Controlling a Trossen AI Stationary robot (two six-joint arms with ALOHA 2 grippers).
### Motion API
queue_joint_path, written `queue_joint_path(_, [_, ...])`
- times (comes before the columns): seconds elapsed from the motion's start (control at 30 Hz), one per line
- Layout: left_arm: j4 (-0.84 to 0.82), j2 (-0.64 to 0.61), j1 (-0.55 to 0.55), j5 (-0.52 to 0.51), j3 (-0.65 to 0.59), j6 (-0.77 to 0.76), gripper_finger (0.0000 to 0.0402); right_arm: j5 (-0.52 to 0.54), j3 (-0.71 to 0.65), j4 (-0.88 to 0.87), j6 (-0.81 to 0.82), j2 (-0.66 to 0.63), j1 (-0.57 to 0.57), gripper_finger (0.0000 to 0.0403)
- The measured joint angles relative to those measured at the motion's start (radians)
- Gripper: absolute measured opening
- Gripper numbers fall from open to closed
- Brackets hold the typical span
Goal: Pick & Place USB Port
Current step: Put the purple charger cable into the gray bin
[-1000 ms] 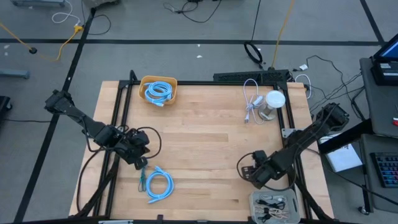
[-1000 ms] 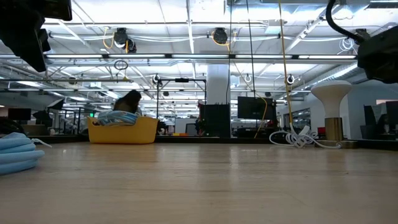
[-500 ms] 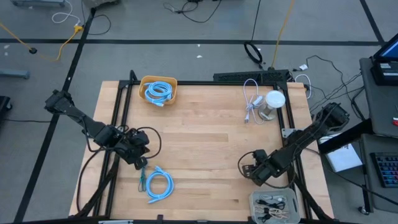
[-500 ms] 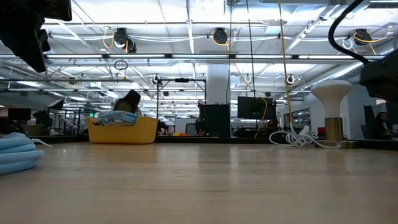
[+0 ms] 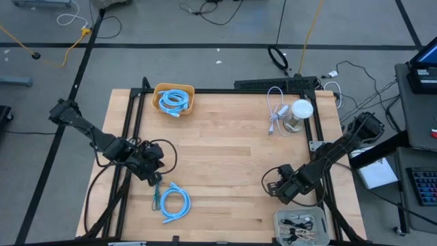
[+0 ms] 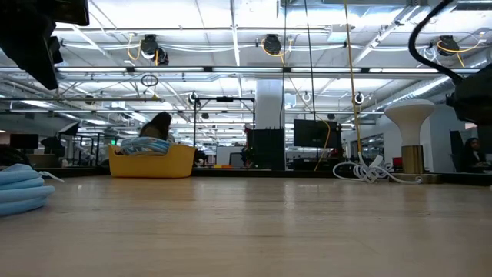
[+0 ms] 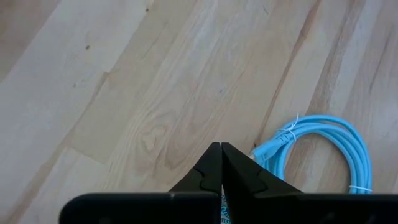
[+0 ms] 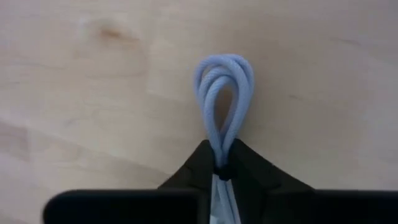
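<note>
Tray: grey plastic tray (image 5: 302,227) holding white and black cables sits at the near right edge of the pale wooden table (image 5: 225,157), just in front of the right arm.
Right gripper: right gripper (image 8: 219,167) is low over the near right part of the table, jaws clamped on a looped white USB cable (image 8: 224,99). The loop sticks out past the fingertips, so that's the task's thing, in the grip but still down at the table.
Left gripper: left gripper (image 7: 221,163) waits over the near left side, jaws pressed together on nothing.
Blue cable: coiled light blue cable (image 5: 175,202) lies on the wood just beside the left gripper.
Far side: yellow bin (image 5: 175,100) holding another blue coil sits at the far left; a white mushroom-shaped lamp (image 5: 299,113) and a loose white cord (image 5: 276,109) sit at the far right.
Risk: grip looks pinched on thin strands near the bend, so I'd guess a quick swing could let the loop slip out or uncoil and snag the tray.
</note>
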Motion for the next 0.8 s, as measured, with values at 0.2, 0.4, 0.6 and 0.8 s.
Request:
queue_joint_path(0.2, [0.0, 0.0, 0.0, -0.003, 0.0, -0.003, 0.001, -0.015, 0.076, -0.043, -0.295, 0.008, 0.0, 0.0023])
queue_joint_path(0.4, [-0.009, 0.0, 0.0, -0.004, 0.0, 0.001, 0.0004, -0.078, 0.346, -0.55, -0.693, 0.005, 0.055, 0.0021])
queue_joint_path(0.6, [-0.01, 0.0, 0.0, 0.001, 0.0, 0.0, 0.0004, -0.069, 0.64, -0.732, -0.821, 0.003, 0.14, 0.0021])
queue_joint_path(0.8, [-0.011, 0.0, 0.0, 0.003, 0.0, -0.002, 0.0011, -0.113, 0.762, -0.761, -0.866, 0.101, 0.238, 0.0018])
